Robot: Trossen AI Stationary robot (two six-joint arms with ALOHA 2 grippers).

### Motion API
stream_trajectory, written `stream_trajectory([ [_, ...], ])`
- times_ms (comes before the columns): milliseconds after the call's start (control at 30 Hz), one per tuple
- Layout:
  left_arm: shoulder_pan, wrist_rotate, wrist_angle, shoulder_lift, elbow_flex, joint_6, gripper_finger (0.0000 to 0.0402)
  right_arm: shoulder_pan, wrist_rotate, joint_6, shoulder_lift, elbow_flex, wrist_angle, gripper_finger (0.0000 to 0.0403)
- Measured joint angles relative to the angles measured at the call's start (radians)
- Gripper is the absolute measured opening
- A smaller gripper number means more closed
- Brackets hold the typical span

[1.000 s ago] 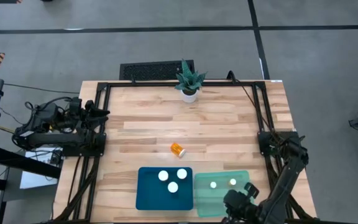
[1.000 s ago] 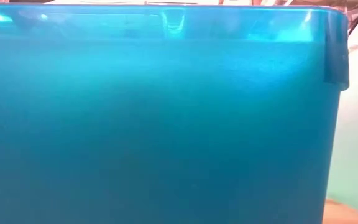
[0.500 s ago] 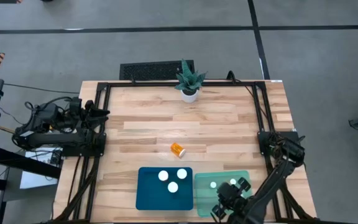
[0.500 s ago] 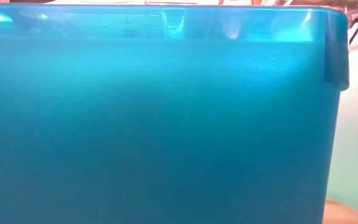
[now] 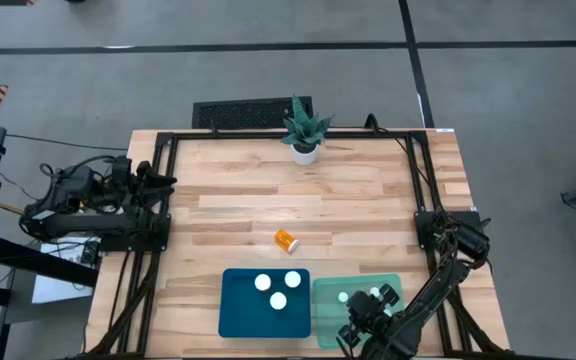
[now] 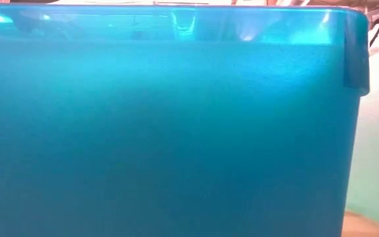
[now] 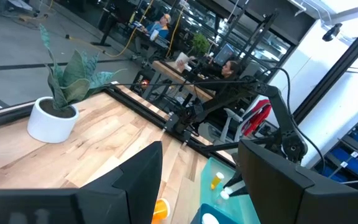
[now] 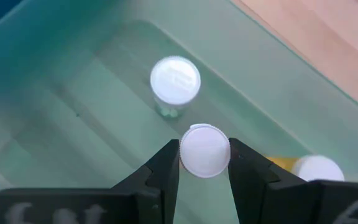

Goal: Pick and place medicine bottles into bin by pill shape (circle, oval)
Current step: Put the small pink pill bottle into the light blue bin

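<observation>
Right claw (image 8: 204,163) pinches a white-capped bottle (image 8: 204,151) inside the mint bin (image 8: 92,93).

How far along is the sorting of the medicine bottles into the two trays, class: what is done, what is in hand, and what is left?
Done: three bottles stand in the blue tray, and two more sit in the mint tray. In hand: the right gripper is shut on a bottle over the mint tray, not yet released. Left: one bottle lies on its side on the table. The left gripper waits open at the table's left edge.
</observation>
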State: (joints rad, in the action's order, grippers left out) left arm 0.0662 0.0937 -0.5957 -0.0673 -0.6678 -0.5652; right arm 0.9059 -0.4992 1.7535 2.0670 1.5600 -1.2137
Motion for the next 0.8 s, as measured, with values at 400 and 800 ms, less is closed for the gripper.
stream_trajectory([
  [400, 0.0, 0.0, 0.001, 0.0, 0.0, -0.008, 0.0203, -0.012, 0.008, -0.061, 0.0, 0.0, 0.025, 0.0131],
  [800, 0.0, 0.0, 0.0, 0.0, 0.0, -0.008, 0.0203, -0.012, 0.042, -0.061, 0.0, 0.0, 0.026, 0.0163],
])
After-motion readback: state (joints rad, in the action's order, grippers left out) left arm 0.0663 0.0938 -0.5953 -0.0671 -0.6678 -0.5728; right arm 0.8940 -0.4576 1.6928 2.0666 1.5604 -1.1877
